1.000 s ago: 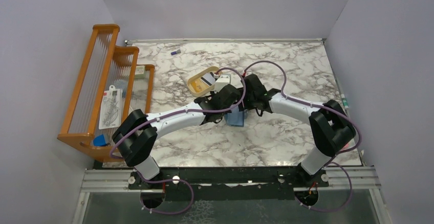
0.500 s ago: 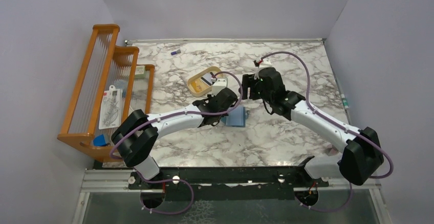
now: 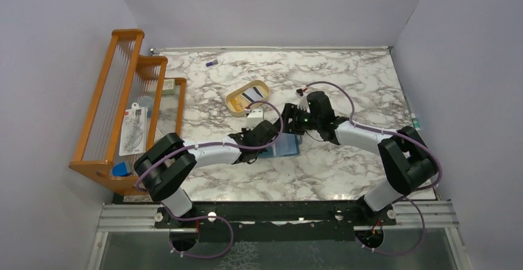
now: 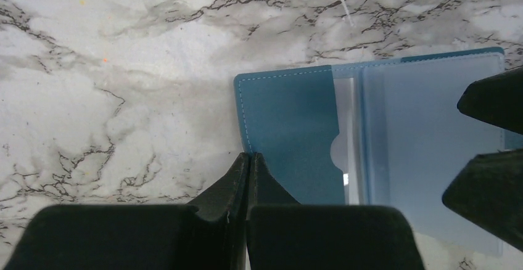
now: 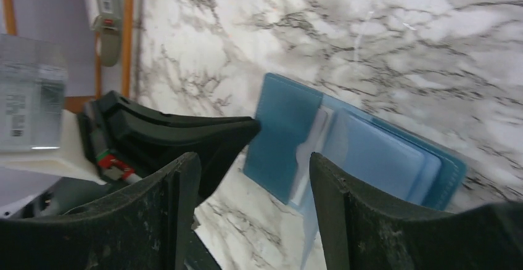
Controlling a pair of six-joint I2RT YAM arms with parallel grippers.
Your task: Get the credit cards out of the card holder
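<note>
Closed left tool (image 4: pixel 248 158), perhaps against the open card holder (image 4: pixel 290 122)

We're looking down at the marble table (image 4: pixel 123 66), which fills 7 through 12 o'clock. The card holder (image 4: pixel 287 122) lies spread flat from the middle out to 3 o'clock: a teal flap with a notched pocket, then pale blue sleeves. At 6 o'clock our left gripper (image 4: pixel 248 158) has its jaws pinched together, tips touching the flap's near edge. The right gripper (image 4: pixel 455 150) pokes in at 3 o'clock, jaws apart. The pale strip (image 4: pixel 351 116) in the fold might be a card, hard to tell.
</note>
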